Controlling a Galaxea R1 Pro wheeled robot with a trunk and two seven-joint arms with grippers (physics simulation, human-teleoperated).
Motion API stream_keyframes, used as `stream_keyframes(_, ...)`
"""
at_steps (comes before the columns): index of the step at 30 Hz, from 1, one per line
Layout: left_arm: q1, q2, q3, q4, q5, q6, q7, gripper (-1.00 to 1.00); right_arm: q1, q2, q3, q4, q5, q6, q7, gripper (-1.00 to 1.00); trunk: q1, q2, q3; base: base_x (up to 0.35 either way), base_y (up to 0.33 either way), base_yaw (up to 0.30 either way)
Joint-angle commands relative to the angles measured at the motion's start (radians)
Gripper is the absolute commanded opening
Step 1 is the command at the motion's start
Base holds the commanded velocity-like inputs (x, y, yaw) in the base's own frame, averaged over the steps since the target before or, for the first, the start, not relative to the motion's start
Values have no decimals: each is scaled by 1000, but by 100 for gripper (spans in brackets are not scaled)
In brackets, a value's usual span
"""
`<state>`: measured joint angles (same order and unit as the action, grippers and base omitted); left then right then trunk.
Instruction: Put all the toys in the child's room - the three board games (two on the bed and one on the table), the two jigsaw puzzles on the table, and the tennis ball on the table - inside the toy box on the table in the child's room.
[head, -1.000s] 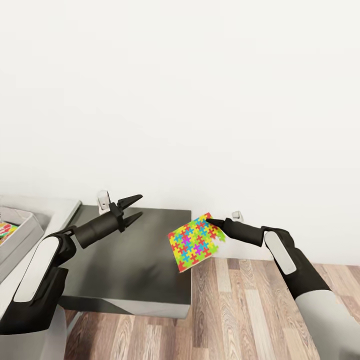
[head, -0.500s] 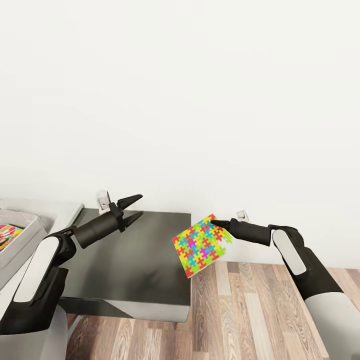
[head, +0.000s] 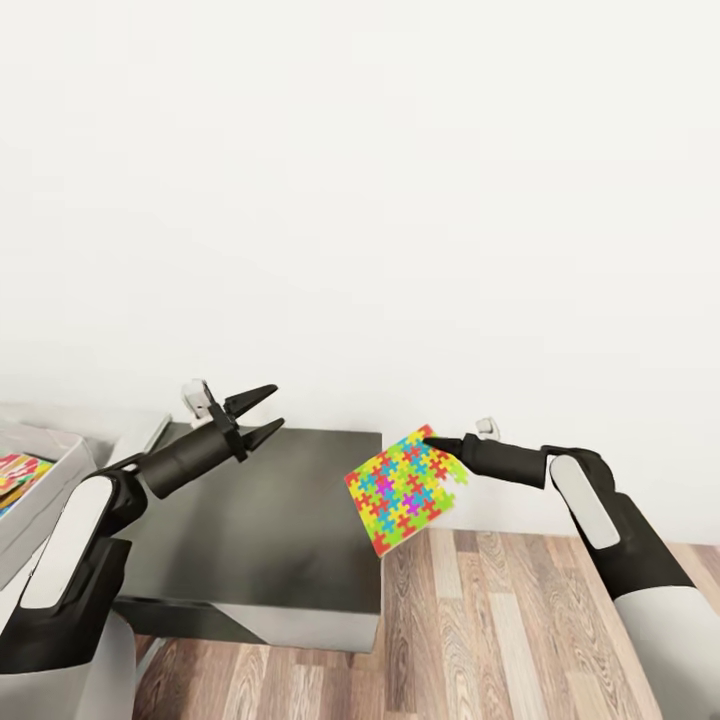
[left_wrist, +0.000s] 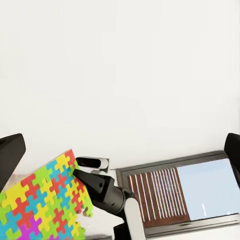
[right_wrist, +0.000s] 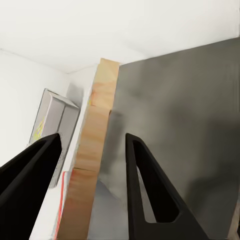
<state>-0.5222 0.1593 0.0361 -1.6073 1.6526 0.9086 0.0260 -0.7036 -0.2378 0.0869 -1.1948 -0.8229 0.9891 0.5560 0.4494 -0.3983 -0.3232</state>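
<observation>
Head view: right tool (head: 432, 440) pinches jigsaw puzzle (head: 404, 490); left tool (head: 266, 410) gapes empty.

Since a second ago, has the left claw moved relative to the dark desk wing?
Yes. The left claw rose slightly and shifted toward the wing's left edge.

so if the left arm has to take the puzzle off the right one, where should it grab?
Probably the free lower corner of the puzzle, coming from the left: it hangs tilted, the right tool pinches the top corner, and the open left tool already points that way.
</observation>
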Motion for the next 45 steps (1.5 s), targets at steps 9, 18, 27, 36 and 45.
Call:
stream_keyframes(9, 9, 29, 2, 0, 12, 4, -70, 100, 10, 2, -84, -82, 4, 58, 6, -100, 1, -2, 13, 0, 0, 33)
stream_keyframes(18, 13, 34, 3, 0, 13, 4, -95, 100, 11, 7, -103, -99, 4, 58, 5, -100, 1, -2, 28, 0, 0, 56)
stream_keyframes(27, 17, 52, 3, 1, 13, 3, -98, 100, 12, 6, -106, -103, 3, 58, 3, -100, 1, -2, 42, 0, 0, -60)
stream_keyframes(36, 17, 60, 2, 1, 13, 3, -99, 100, 12, 7, -107, -107, 7, 58, 1, -100, 1, -2, 57, 0, 0, -61)
stream_keyframes(45, 18, 61, 1, 1, 13, 0, -96, 100, 12, 4, -108, -107, 7, 58, 0, -100, 1, -2, 64, 0, 0, 22)
